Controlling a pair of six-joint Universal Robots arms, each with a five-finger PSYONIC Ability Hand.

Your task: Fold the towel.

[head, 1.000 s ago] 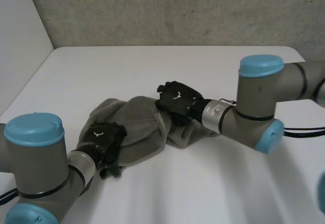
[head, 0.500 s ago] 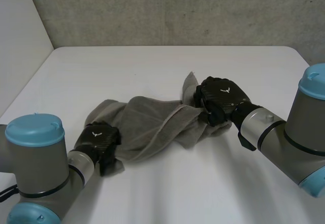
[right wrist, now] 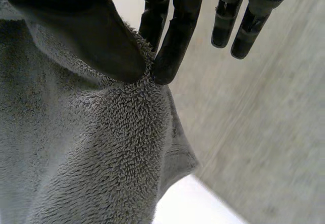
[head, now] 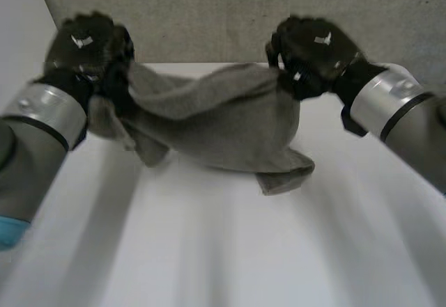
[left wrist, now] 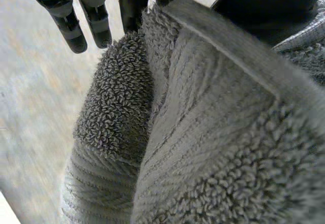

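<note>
A grey terry towel (head: 216, 115) hangs in the air above the white table (head: 209, 251), stretched between my two raised hands and sagging in the middle. My left hand (head: 87, 46) is shut on the towel's left end. In the left wrist view the towel (left wrist: 203, 132) is pinched under the thumb (left wrist: 264, 0) at a hemmed edge. At the other end my right hand (head: 310, 49) is shut on the towel. Its wrist view has the thumb (right wrist: 76, 26) and a finger (right wrist: 172, 41) pinching the towel (right wrist: 76, 142). A loose corner (head: 282, 178) dangles below the right end.
A grey concrete wall (head: 209, 14) stands behind the table. My two forearms (head: 42, 126) (head: 397, 112) reach in from both sides.
Both hands have risen from the table with the towel and moved apart, pulling it out between them. The left hand's fingers closed on the towel's end while it still lay on the table.
</note>
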